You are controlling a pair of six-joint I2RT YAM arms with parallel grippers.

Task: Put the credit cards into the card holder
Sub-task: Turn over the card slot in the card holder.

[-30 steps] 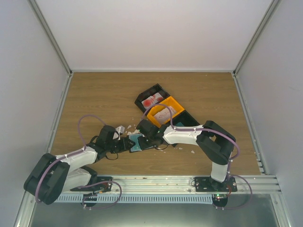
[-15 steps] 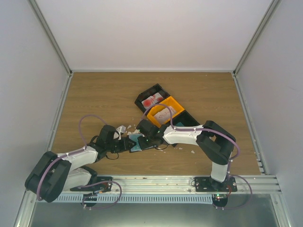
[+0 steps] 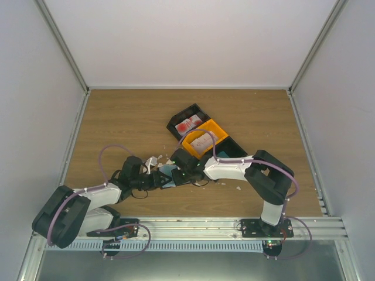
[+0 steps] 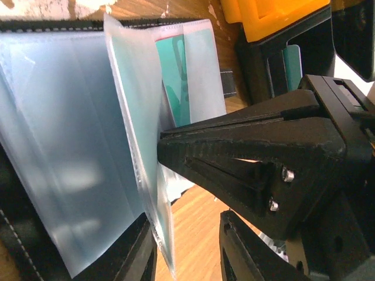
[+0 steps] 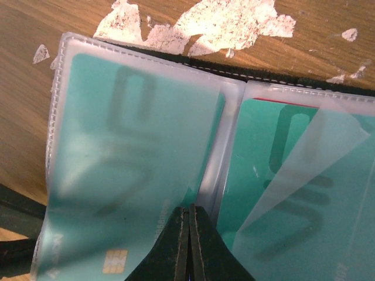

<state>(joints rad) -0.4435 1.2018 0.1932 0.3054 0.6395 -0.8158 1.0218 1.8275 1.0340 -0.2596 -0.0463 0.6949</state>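
The card holder lies open on the table between both grippers, its black edge framing clear sleeves. One teal credit card sits in the left sleeve and another in the right. My right gripper is shut, with its tips resting on the left card's edge by the fold. My left gripper stands open around a raised clear sleeve leaf, which leans on its left finger. In the top view the left gripper and right gripper nearly meet.
Torn white paper scraps lie just beyond the holder. Behind it are a black bin with red-and-white cards, an orange bin with pale cards, and another black bin. The right gripper's body fills the right part of the left wrist view.
The left arm has moved a little to the right. The right arm and the holder have barely shifted, and both grippers keep the same opening.
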